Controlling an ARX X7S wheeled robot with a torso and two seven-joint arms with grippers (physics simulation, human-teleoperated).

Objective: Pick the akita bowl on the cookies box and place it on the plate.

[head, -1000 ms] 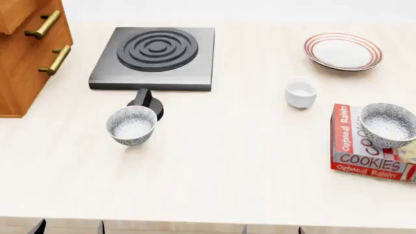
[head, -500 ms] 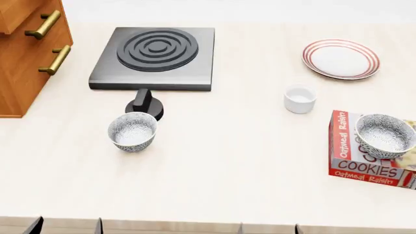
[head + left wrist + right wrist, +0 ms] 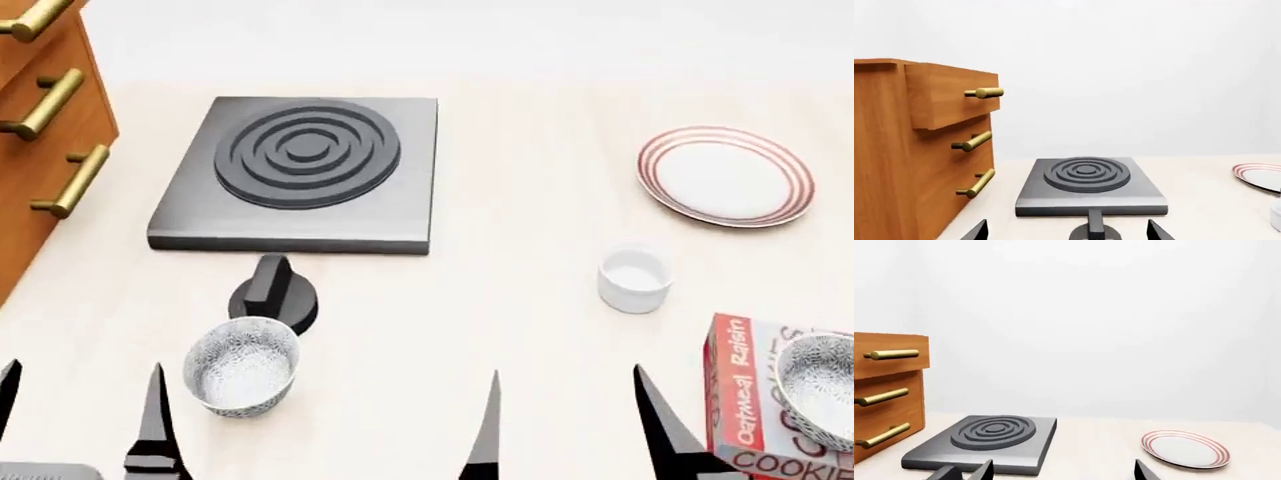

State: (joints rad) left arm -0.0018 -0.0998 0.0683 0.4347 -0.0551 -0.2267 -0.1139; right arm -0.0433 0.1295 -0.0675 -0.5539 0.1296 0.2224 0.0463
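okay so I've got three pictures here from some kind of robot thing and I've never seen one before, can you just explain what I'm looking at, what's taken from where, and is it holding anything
This is a computer simulation of a two-armed robot at a light table. One picture looks down from its head; the other two come from cameras near each gripper, looking level across the table.

In the head view, the dark spikes at the bottom are the fingers of the left gripper and the right gripper. Both are open and hold nothing.

On the table: a dark stove with a black knob, a wooden drawer cabinet, a speckled bowl, a small white cup and a red-ringed plate. At the right edge, a second speckled bowl, the akita bowl, sits on the red cookies box.
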